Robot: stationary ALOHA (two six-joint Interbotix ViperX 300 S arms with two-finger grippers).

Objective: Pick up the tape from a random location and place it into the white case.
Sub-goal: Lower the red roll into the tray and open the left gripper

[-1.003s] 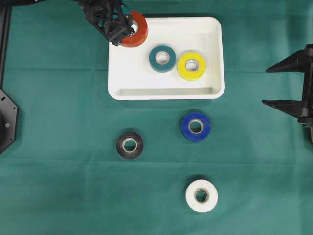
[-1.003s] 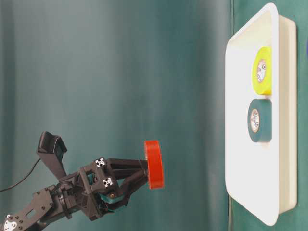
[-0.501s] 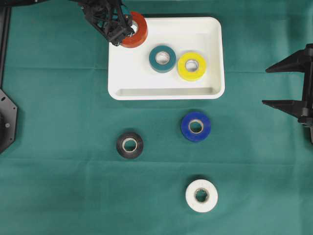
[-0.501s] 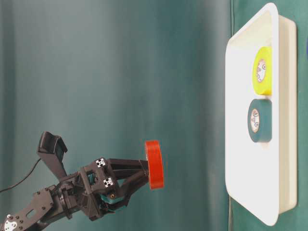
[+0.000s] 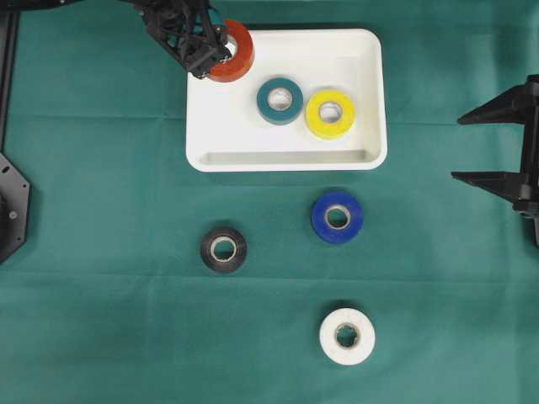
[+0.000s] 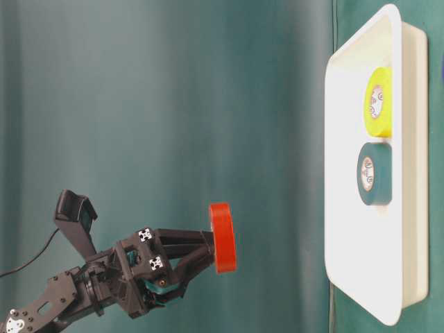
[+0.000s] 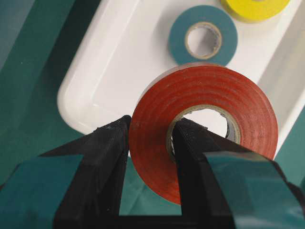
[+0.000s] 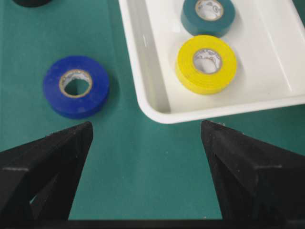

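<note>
Red tape (image 5: 234, 50) sits clamped in my left gripper (image 5: 208, 52), one finger through its core and the other against its outer wall, as the left wrist view shows plainly. Over the last second nothing has changed: the roll hangs at the same spot in the overhead and table-level views, and my arm has not shifted. I read this as a pause at the drop point, not a stall.

In the overhead view the roll is above the white case (image 5: 286, 156), at its eleven o'clock corner, overlapping the rim there. The table-level view shows it well clear of the case floor, not touching. Inside the case the teal tape (image 5: 280, 100) lies near the centre, with the yellow tape (image 5: 330, 113) just beside it at about four o'clock.

My right gripper (image 5: 505, 141) rests with its fingers spread wide, empty, well off at three o'clock from the case.

Still on the cloth below the case are the blue tape (image 5: 337, 217), the black tape (image 5: 223, 249) and the white tape (image 5: 347, 337). Since the roll straddles the corner, I judge I should nudge inward before letting go, or it may catch the rim.
</note>
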